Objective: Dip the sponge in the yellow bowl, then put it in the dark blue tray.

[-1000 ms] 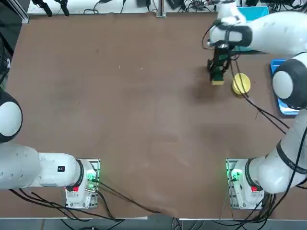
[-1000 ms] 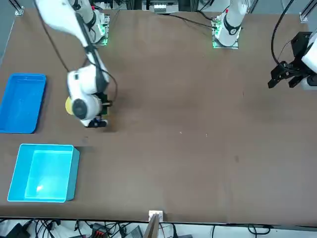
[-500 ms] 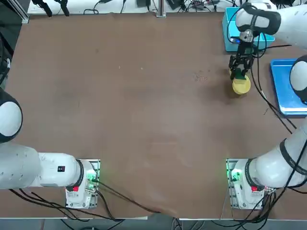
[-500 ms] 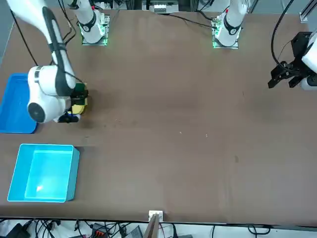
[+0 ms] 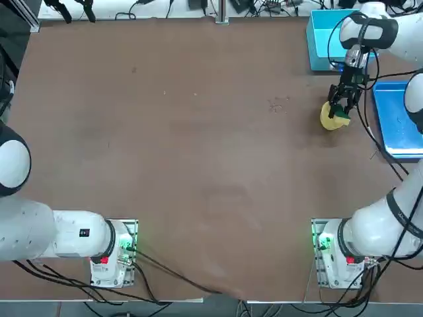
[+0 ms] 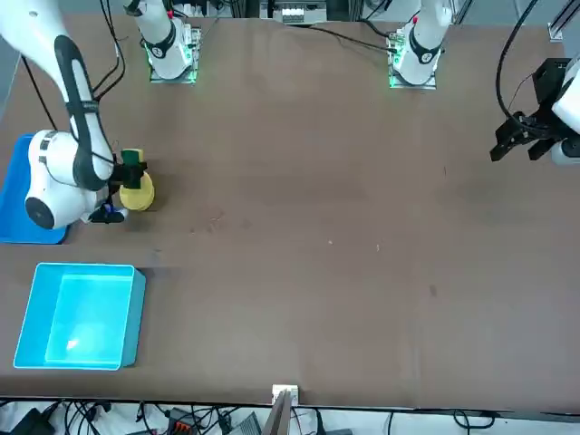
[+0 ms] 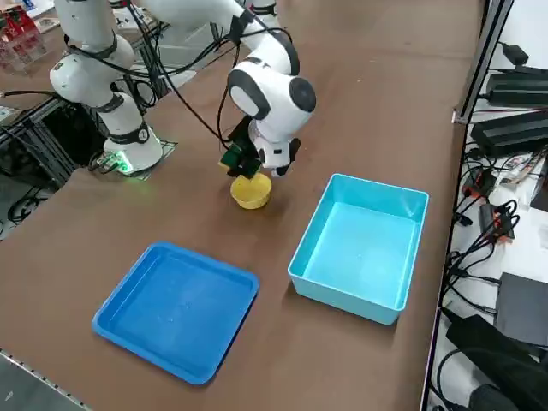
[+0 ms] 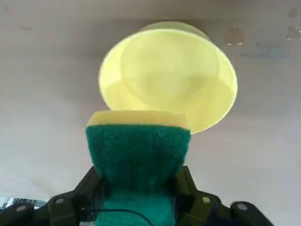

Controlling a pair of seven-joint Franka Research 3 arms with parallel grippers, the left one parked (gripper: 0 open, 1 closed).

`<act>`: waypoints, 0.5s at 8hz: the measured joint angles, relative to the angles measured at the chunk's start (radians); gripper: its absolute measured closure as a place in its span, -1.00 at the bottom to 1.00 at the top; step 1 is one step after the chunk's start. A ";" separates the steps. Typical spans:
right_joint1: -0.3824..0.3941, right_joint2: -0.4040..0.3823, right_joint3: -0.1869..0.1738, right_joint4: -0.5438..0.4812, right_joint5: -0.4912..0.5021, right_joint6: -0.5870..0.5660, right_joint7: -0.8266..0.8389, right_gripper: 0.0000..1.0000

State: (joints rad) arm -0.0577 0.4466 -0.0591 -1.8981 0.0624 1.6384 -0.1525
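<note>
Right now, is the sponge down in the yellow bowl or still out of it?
Out. The right pincer is shut on the sponge, holding it above the yellow bowl, whose inside shows clear and empty.

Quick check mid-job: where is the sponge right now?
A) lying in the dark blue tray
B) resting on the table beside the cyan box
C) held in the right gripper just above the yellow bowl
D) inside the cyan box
C: the right gripper is shut on the sponge, which hangs just over the yellow bowl; the dark blue tray holds nothing.
</note>
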 joint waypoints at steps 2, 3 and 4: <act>-0.007 0.019 0.001 0.001 -0.001 0.016 -0.004 -0.48; -0.007 0.026 0.004 0.005 -0.005 0.027 -0.004 -0.48; -0.007 0.037 0.004 0.016 -0.009 0.033 -0.004 -0.48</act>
State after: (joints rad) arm -0.0647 0.4834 -0.0549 -1.8823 0.0532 1.6713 -0.1563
